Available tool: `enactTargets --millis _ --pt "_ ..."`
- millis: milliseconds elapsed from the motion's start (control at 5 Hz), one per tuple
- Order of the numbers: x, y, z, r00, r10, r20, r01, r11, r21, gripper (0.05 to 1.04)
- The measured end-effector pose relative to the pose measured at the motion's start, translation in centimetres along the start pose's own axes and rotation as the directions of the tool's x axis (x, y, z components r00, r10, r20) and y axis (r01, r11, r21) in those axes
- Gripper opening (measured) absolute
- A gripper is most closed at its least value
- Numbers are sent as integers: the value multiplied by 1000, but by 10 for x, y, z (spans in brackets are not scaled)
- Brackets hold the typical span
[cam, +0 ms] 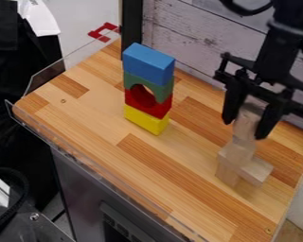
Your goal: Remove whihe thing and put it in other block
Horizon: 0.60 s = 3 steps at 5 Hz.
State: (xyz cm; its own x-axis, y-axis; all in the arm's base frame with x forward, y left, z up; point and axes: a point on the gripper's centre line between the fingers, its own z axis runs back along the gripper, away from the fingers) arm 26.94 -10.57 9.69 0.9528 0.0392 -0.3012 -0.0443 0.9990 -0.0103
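My gripper (245,126) is open, its fingers parted to either side of the upper pale block (245,122), the task's thing, with the spread a little wider than the block itself. I cannot tell whether either finger touches it, and I see no sure grip. The block stands upright between my fingertips, on top of a pale stack; just below the tips another pale block (238,150) carries it. Lower still, a pale plank (252,169) lies crosswise and juts out past the column, its free end below my gripper toward the camera, and a pale base block (228,174) stands under it on the tabletop (179,163). The right-hand edge of the wood is near, to the right of that stack. Behind my gripper, a whitewashed plank wall (185,40) rises close by, so there is less room that way than to the left, where a wide stretch of wood runs between the two stacks. Well apart from my gripper on that side stands the coloured stack: yellow block (145,120) at the bottom, then red arch (160,108), green arch (162,88) and blue block (147,64). Farthest off, a clear rim (48,78) borders the left end.
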Motion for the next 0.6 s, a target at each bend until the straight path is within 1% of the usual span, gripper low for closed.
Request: enactTargets --millis 400,600 --pt "2 1 -2 1000 4 4 -4 1000 -17 540" --pt "3 0 -7 1000 -3 -9 3 1000 -17 540"
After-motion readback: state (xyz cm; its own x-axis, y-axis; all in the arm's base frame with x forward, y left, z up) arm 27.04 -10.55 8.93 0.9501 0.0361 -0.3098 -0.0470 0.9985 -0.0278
